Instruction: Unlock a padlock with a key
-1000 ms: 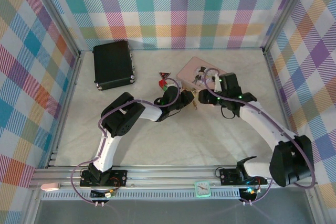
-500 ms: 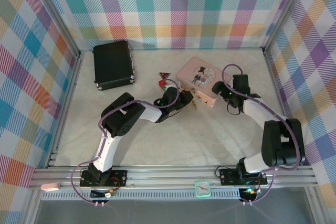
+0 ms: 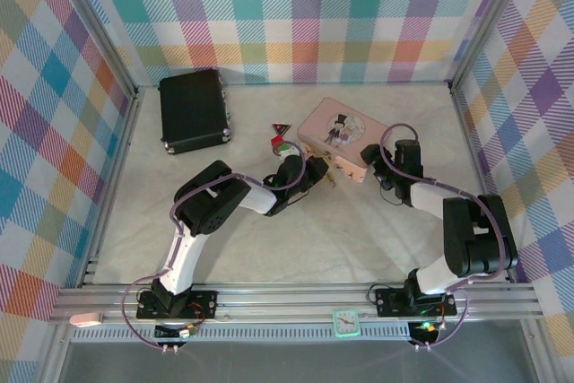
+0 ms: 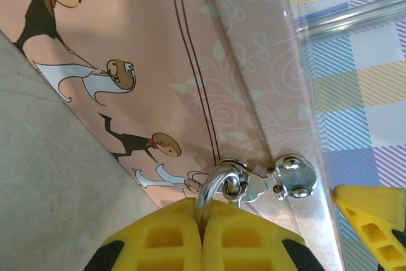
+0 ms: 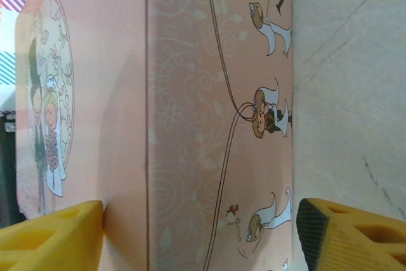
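The padlock's silver shackle hangs through the metal hasp on the front of the pink box. My left gripper is shut on the padlock, whose brass body is hidden between the yellow fingers. From above, the left gripper sits against the box's near side. My right gripper is at the box's right end. In the right wrist view the right gripper is open and straddles the pink box. One finger touches the box and the other stands just off it. The key is hidden.
A black case lies at the back left. A red triangular piece and small red and green blocks sit just left of the pink box. Checked walls close three sides. Bare table lies in front of the grippers.
My right gripper has left the box lid and come down to the box's right end, the arm folding back. The left gripper has kept its hold on the padlock.
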